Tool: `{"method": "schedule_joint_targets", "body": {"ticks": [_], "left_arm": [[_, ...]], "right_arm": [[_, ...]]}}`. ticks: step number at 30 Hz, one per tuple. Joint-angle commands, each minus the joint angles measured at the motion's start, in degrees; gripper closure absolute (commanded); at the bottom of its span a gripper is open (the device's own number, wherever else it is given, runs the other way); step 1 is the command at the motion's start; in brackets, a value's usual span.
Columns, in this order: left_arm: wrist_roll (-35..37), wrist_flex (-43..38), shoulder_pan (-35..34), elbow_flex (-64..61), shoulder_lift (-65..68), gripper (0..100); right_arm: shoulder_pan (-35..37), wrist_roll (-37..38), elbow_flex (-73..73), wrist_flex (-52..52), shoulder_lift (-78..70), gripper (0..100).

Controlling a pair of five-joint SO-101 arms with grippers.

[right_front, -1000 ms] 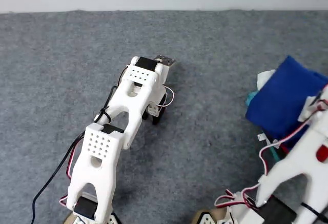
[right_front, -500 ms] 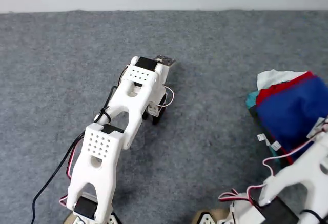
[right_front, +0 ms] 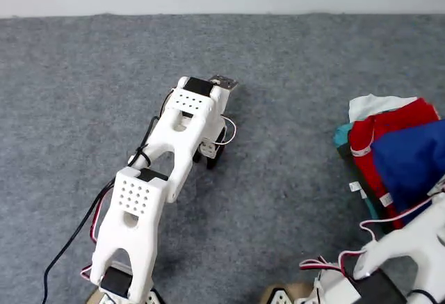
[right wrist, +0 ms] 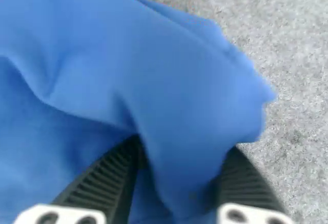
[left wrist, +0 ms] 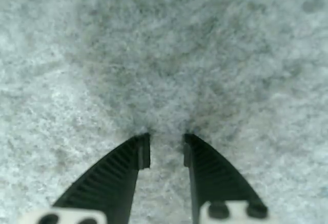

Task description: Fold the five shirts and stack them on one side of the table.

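Right hand (right wrist: 182, 149) releases the blue shirt (right_front: 410, 161) over the red shirt (right_front: 386, 126), at right; a tug could perhaps drag both askew. Left hand (left wrist: 163, 151) narrow, empty.

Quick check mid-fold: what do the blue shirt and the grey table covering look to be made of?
The blue shirt looks like soft matte cloth, likely a cotton-type knit: it drapes in rounded folds with no sheen. The grey table covering looks like felt or short-pile carpet, also matte: its surface is fuzzy and mottled with fibres.
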State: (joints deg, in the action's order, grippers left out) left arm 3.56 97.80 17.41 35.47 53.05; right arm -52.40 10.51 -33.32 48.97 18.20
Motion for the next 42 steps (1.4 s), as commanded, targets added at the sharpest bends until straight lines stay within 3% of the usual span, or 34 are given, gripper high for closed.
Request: {"method": "schedule_joint_targets", "body": {"ticks": [1, 9, 15, 18, 22, 26, 34, 38, 42], "left_arm": [[0.6, -1.1, -2.3, -0.7, 1.8, 90], [0.6, -1.1, -2.3, -0.7, 1.8, 90], [0.6, -1.1, -2.3, -0.7, 1.8, 90], [0.6, -1.1, -2.3, -0.7, 1.8, 90], [0.6, -1.1, -2.3, -0.7, 1.8, 90], [0.6, -1.1, -2.3, -0.7, 1.8, 90], [0.6, -1.1, -2.3, -0.7, 1.8, 90], [0.6, -1.1, -2.3, -0.7, 1.8, 90], [0.6, -1.1, -2.3, -0.7, 1.8, 90]], "right_arm": [[-0.6, 1.7, 0.8, -0.5, 2.9, 56.3], [2.2, 1.6, 5.1, 6.3, 16.3, 53.0], [14.8, -0.1, 7.2, 10.8, 25.3, 53.0], [20.4, -3.6, 1.2, 7.0, 22.4, 53.0], [22.8, -6.9, -5.1, 0.6, 14.3, 53.0], [24.8, -7.1, -5.6, 0.4, 6.3, 53.0], [37.7, -7.0, -5.6, 0.4, -0.3, 53.0], [37.1, -6.8, -4.7, 0.8, 0.2, 53.0], [33.5, -6.8, 0.1, 7.8, 4.1, 53.0]]}}
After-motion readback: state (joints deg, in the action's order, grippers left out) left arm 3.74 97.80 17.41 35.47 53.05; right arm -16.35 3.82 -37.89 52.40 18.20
